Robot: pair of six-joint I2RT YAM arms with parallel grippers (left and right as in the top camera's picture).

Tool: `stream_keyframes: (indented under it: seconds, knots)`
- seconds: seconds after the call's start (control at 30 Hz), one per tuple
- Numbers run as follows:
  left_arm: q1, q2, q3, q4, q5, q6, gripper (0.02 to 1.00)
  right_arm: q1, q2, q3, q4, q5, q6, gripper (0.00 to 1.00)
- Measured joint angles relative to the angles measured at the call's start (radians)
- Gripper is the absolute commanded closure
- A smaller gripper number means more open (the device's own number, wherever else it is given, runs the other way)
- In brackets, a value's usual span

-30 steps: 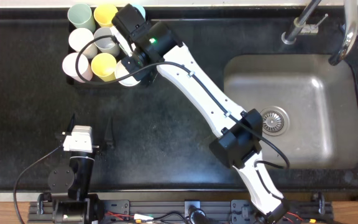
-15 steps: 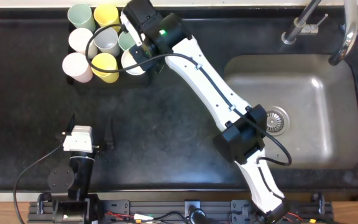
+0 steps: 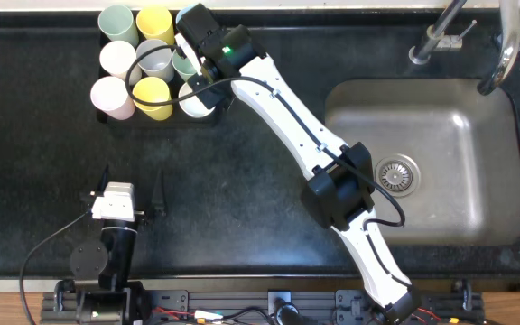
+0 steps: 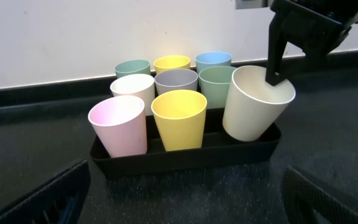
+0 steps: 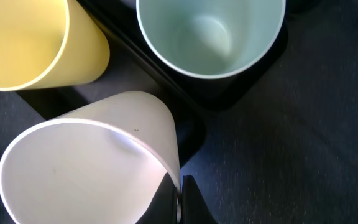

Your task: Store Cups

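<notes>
cream cup (image 4: 257,102) tilted, rim pinched tight by right gripper (image 5: 180,186), base sitting in black tray (image 4: 185,158) corner just under it | yellow cup (image 4: 179,118) just beside that grip | left gripper (image 3: 131,187) spread wide, well apart

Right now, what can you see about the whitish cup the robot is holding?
The smooth cream plastic-looking tapered cup is empty, mouth up. It leans tilted, base inside the black rectangular tray at the corner nearest the steel sink, beside a yellow plastic cup. The right arm's tool pinches its rim, one finger inside.
</notes>
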Motion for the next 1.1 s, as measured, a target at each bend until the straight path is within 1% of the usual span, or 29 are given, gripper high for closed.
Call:
stream_keyframes:
  seconds: [1.1]
  knots:
    - [0.000, 0.000, 0.000, 0.000, 0.000, 0.000, 0.020, 0.000, 0.042, 0.000, -0.010, 0.000, -0.030, 0.958]
